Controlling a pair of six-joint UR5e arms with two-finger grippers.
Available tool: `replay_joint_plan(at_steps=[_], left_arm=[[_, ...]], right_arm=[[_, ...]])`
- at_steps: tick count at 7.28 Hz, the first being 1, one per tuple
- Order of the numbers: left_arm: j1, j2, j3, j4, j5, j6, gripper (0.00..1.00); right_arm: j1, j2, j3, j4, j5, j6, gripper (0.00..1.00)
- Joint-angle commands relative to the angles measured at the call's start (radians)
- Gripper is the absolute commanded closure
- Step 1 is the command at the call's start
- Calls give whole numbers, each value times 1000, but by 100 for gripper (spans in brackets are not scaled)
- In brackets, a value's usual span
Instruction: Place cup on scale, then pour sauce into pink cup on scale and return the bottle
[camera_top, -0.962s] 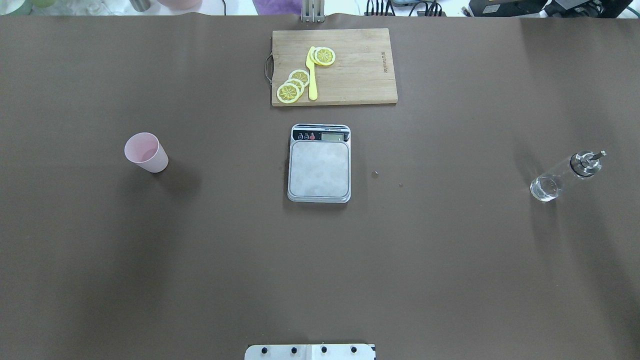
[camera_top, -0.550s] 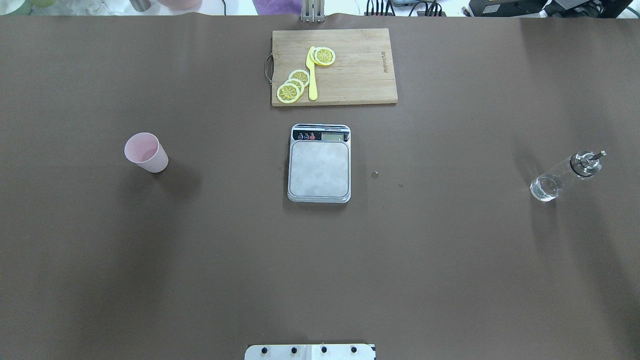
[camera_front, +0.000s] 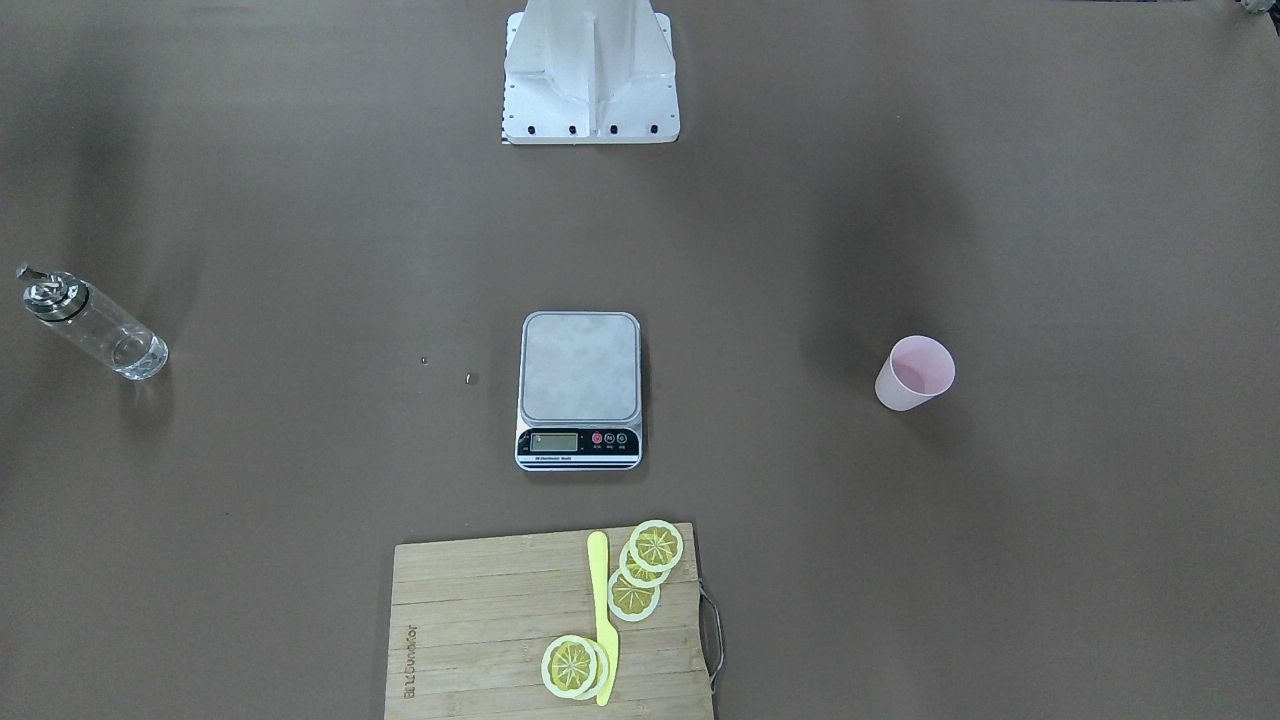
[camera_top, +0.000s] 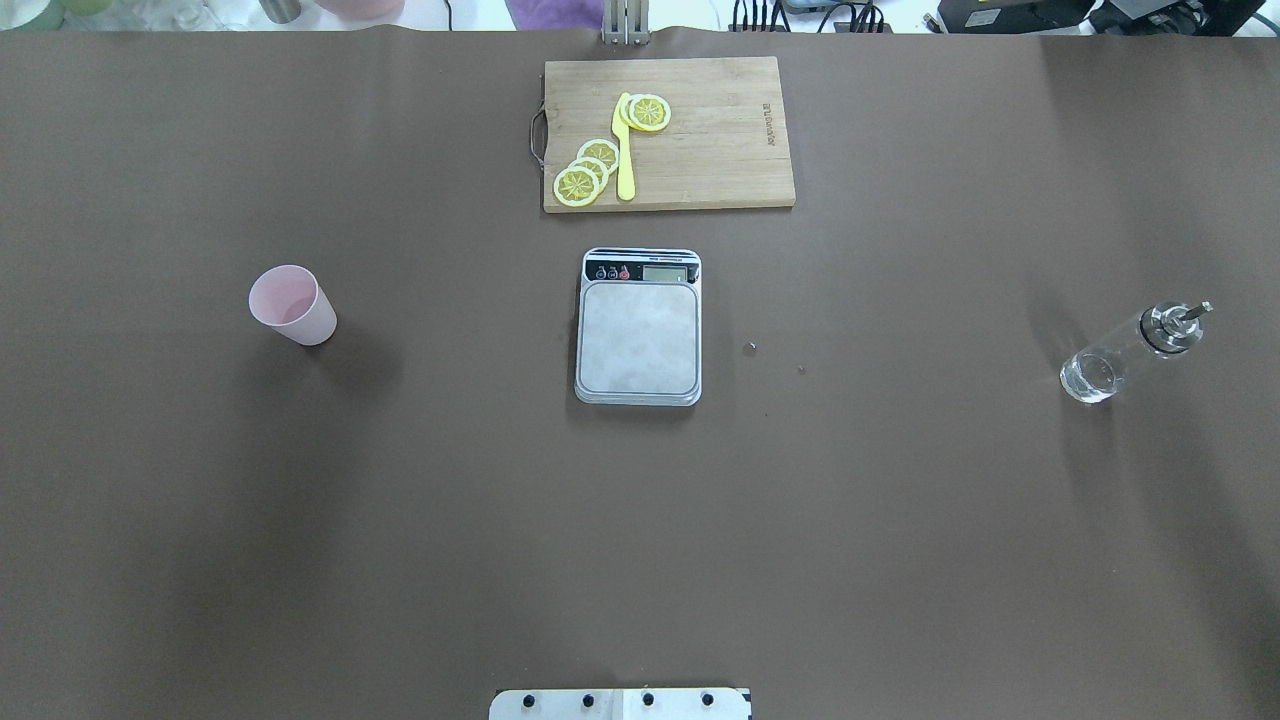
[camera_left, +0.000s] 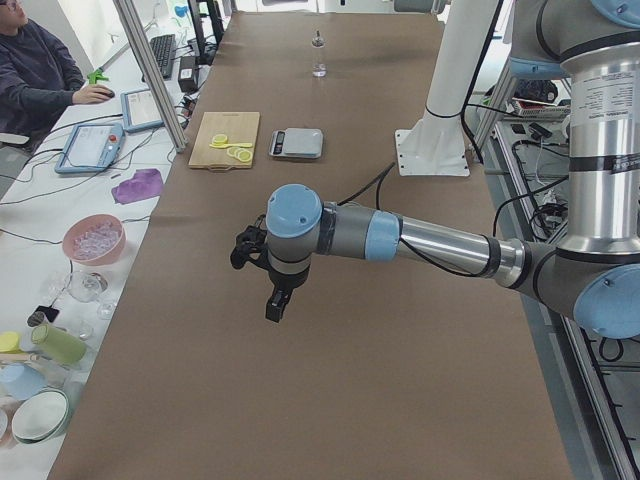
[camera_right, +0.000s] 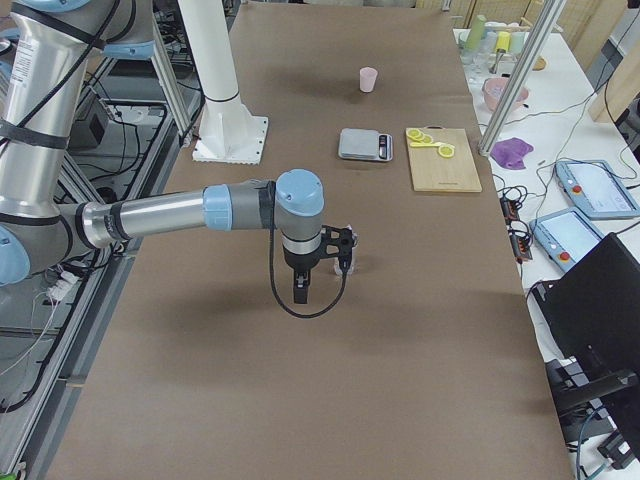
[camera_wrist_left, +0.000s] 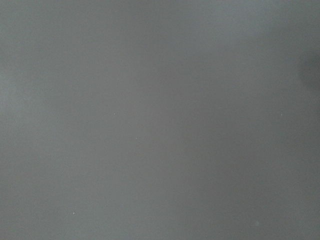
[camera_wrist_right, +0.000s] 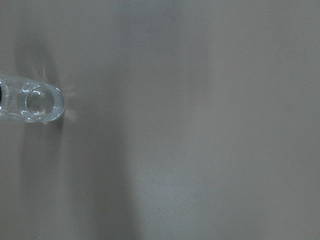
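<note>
Flanking the scale (camera_top: 638, 335) stand bottle (camera_top: 1125, 352) and empty cup (camera_top: 292, 305); left gripper (camera_left: 247, 248), right gripper (camera_right: 347, 250): cannot tell.

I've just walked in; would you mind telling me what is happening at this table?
Nothing has been picked up yet. The pink cup stands alone on the robot's left, the scale sits mid-table with a bare platform, and the glass bottle stands on the right. The left hand hangs over the table on its side, and the right hand hangs close to the bottle. The side views do not show whether either is open.
</note>
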Motion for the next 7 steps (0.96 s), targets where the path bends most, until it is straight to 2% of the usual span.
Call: replay_joint_plan(at_steps=[1,2,3,4,7], left_arm=[[0,-15,9,-96,1,0,1],[0,-27,58,-226,1,-3,1],[2,-47,118,-244,-8,-40,1],[2,-47,106,-268,-13,-111,1],[17,-74,111,-300,-18,-120,1]], right_arm=[[0,16,1,34,15,6,0],[0,49,-5,35,17,6,0],[0,66,-6,35,20,6,0],[0,86,-8,35,21,4,0],[0,86,-28,51,21,6,0]])
